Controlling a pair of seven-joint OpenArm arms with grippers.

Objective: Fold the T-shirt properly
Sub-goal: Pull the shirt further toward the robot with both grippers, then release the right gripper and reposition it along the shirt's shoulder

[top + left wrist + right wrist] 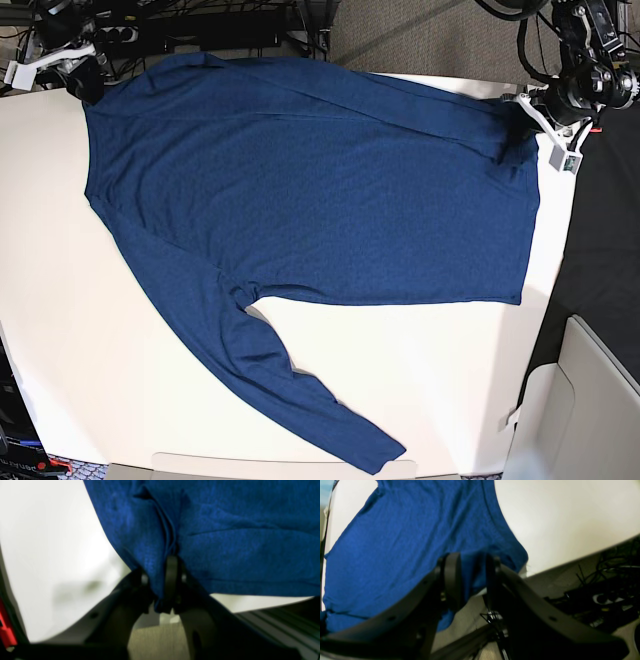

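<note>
Black gripper fingers fill the lower half of both wrist views. On the left gripper [170,580] the jaws are pinched tight on a bunched fold of the T-shirt [225,530], the blue knit gathered into a ridge that runs up from between the fingers [171,572]. On the right gripper [470,580] the jaws stand apart with a clear gap; a corner of the T-shirt [407,542] hangs down in that gap over the edge of the white table [570,517] — whether either finger [452,572] presses the cloth cannot be told.

Seen from the base camera, the T-shirt [320,190] lies spread nearly flat across the white table [120,380], its body stretched between the two far corners. One long sleeve [260,370] runs diagonally toward the near edge and its cuff reaches that edge. The left gripper [530,115] sits at the far corner on that view's right, the right gripper [85,80] at the far corner on its left — each at an edge of the cloth. Dark cables [607,580] lie on the floor beyond the table.
</note>
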